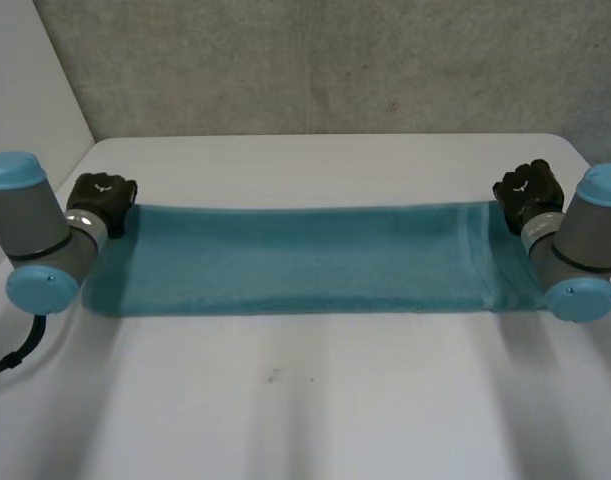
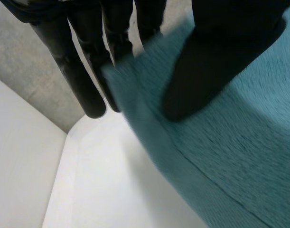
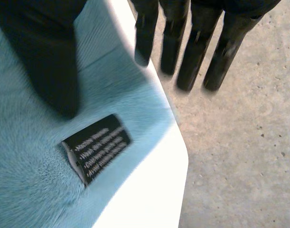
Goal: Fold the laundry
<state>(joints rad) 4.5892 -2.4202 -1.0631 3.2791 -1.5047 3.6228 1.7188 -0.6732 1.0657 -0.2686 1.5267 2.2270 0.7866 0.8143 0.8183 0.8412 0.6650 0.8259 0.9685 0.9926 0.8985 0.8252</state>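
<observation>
A teal towel [image 1: 305, 260] lies with its near side on the white table [image 1: 305, 400] and its far edge raised at my hands, as a long strip running side to side. My left hand [image 1: 102, 195] sits at its far left corner and my right hand [image 1: 528, 192] at its far right corner. In the left wrist view the fingers [image 2: 83, 71] are straight behind the towel's edge [image 2: 135, 109], the thumb [image 2: 220, 47] is over the cloth, and the corner rests against the fingers. In the right wrist view the straight fingers [image 3: 192, 52] stand clear past the towel's edge and the thumb [image 3: 45, 57] hovers over the cloth [image 3: 31, 180].
A black care label [image 3: 97, 147] lies on the towel near my right hand's thumb. The table's rounded right corner [image 3: 154, 185] ends just past the towel, with grey floor [image 3: 239, 142] beyond. A grey wall [image 1: 325, 60] stands behind the table.
</observation>
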